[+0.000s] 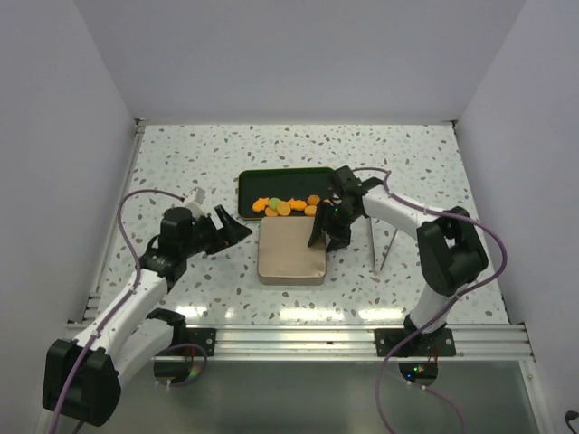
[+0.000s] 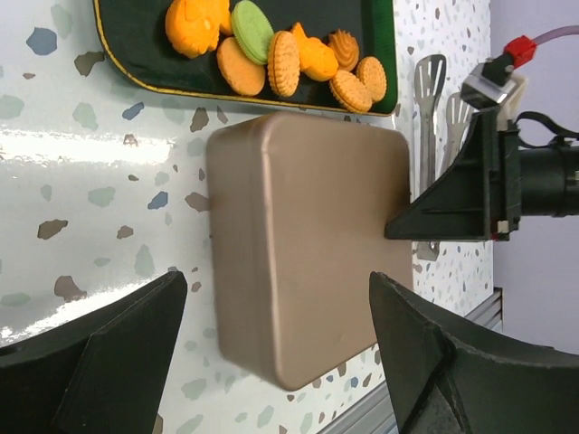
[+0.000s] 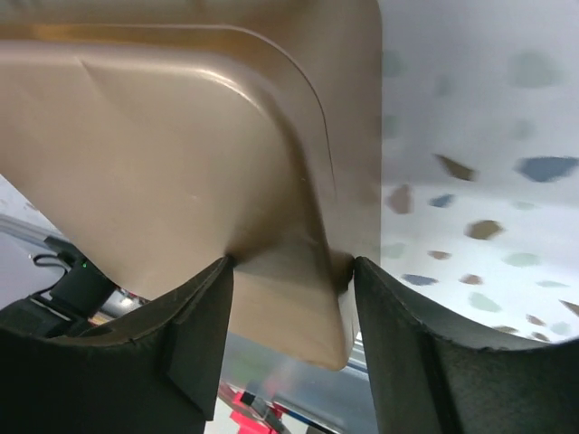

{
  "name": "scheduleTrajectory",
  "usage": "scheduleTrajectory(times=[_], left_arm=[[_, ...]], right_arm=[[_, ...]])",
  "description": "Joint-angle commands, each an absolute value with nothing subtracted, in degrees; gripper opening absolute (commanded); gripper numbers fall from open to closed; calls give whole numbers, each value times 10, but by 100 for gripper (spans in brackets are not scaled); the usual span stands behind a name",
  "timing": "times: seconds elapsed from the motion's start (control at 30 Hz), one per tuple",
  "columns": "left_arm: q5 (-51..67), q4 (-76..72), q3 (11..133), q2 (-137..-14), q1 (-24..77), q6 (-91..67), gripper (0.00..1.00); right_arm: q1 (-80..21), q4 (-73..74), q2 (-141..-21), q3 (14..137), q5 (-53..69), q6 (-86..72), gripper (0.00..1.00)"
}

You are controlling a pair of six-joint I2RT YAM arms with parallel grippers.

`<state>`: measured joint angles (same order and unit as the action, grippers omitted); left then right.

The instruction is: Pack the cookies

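1. Right gripper (image 3: 289, 268): in the right wrist view, both black fingers (image 3: 127, 353) press on a rounded corner of the tan rounded-rectangle metal tin (image 3: 181, 136). The jaws are partly closed, with the tin's edge pinched between them.
2. In the top view this gripper sits at the tin's upper right corner, centre of the frame. It is also just beside the right end of the cookie row.
3. Left gripper (image 1: 237, 231): jaws spread wide and holding nothing. In the top view it sits left of the tin, close to it but apart.
4. In the left wrist view its two black fingers (image 2: 109, 362) fill the lower corners, with the tin in mid frame beyond them.
5. The tin lies flat on the white speckled table (image 1: 181, 163). Only its smooth outer face shows, and the inside is not visible.
6. Cookies (image 2: 271, 54): small round biscuits, mostly orange with one green. They lie in a loose row in the dark green rectangular tray (image 1: 280, 178), along the tray's lower edge in the top view.
7. The tray sits just above the tin in the top view, its gold-lined rim right beside the tin's edge. I cannot tell whether they touch.
8. Silver metal tongs (image 1: 380, 244) lie on the table right of the tin, below the right arm.
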<state>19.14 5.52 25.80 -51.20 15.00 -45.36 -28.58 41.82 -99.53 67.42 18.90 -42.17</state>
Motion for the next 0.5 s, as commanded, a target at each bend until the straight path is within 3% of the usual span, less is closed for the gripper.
scheduleTrajectory(times=[0.0, 0.47], left_arm=[[178, 90, 297, -485, 144, -443, 87], [101, 248, 352, -378, 143, -431, 88]], right_arm=[[-337, 377, -1029, 698, 214, -456, 57], [-439, 354, -1152, 866, 243, -575, 56]])
